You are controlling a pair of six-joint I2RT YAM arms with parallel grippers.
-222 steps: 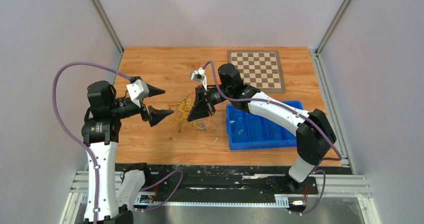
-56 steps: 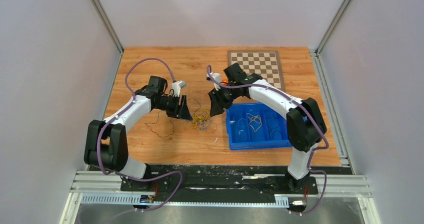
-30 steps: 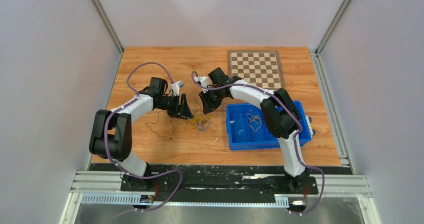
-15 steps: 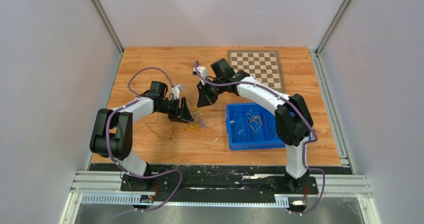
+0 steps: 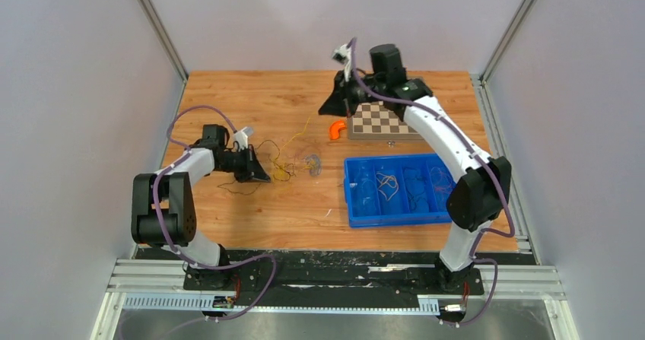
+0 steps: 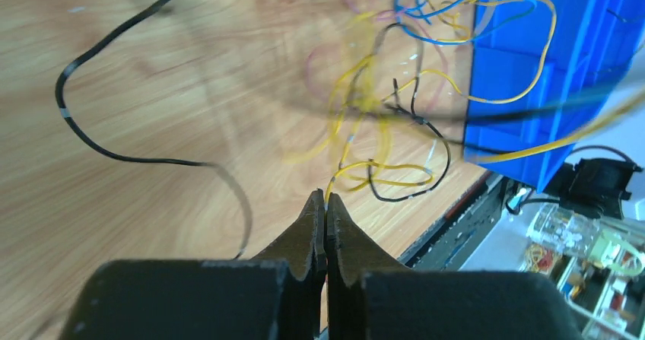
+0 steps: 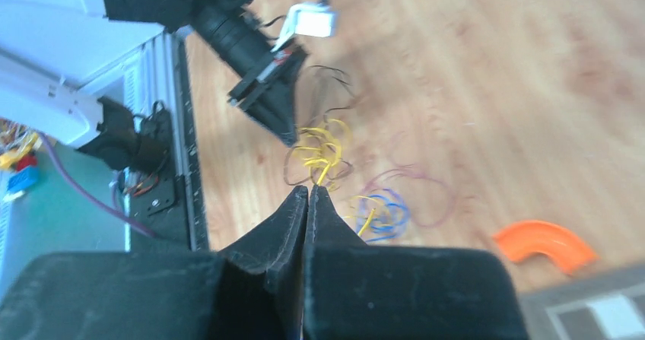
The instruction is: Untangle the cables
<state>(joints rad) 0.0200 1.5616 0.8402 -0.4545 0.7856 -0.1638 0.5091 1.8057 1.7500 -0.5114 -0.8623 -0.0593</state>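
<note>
The left end effector [image 5: 265, 177] is clamped shut on the cables [image 5: 285, 173], tangled at its 3 o'clock mid-worktop [image 5: 228, 96]. Farther, at 1 o'clock, the raised right end effector [image 5: 322, 112] seems to pinch a yellow one taut. This looks like the pulling-apart step; next, widen steadily.

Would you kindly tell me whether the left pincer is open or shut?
Shut. In its wrist view the left pincer is closed tip to tip with no gap, and a yellow cable runs out from between the tips.
</note>
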